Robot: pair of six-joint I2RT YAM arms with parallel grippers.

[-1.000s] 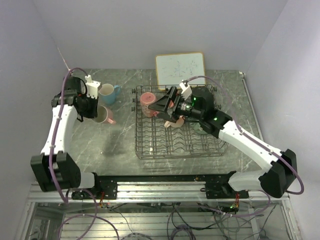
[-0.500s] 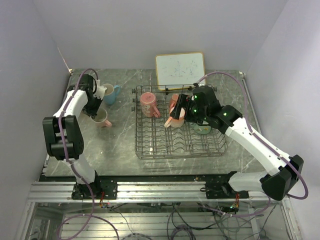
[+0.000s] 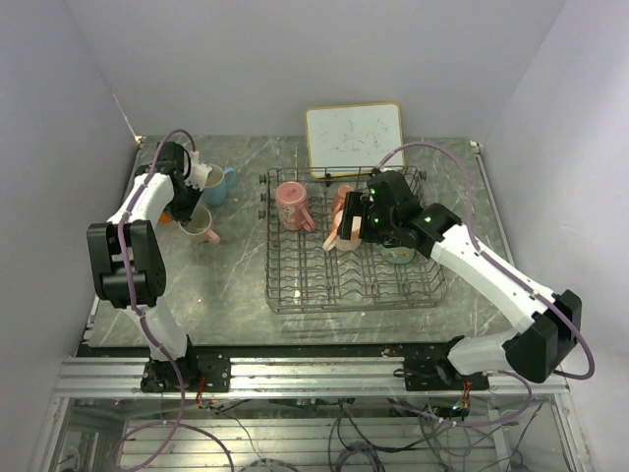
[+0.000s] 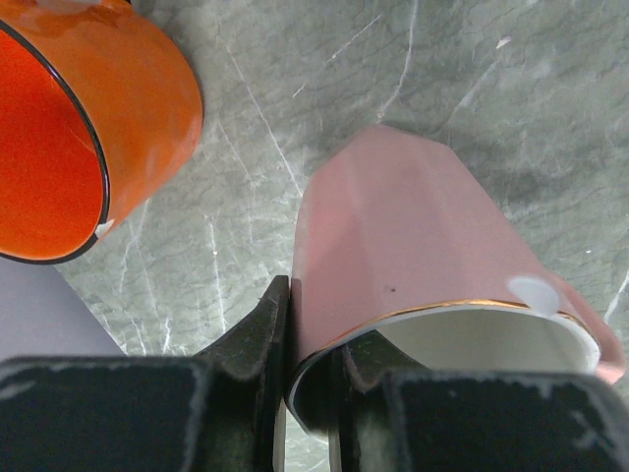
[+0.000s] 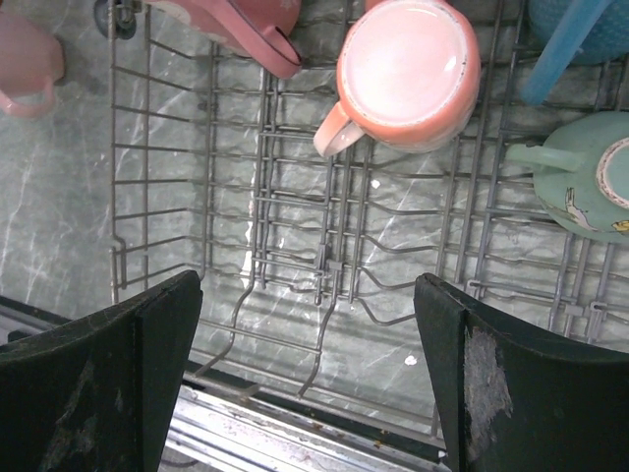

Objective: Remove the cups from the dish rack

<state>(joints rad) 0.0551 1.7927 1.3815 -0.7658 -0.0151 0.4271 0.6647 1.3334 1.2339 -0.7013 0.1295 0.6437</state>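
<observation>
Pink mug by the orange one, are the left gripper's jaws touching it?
Touching. Left wrist view: the left gripper pinches the wall of the pink mug, one jaw outside, one inside the rim, with no gap.

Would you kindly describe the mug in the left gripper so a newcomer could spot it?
Left of the dish rack, near the table's left edge, are three mugs. It is the pink mug, gold-lined at the rim, in the left gripper, unlike the light blue mug and orange mug.

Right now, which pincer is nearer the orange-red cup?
Left. The left pincer grips the pink cup right beside the orange-red cup; the right pincer hangs open over the dish rack.
</observation>
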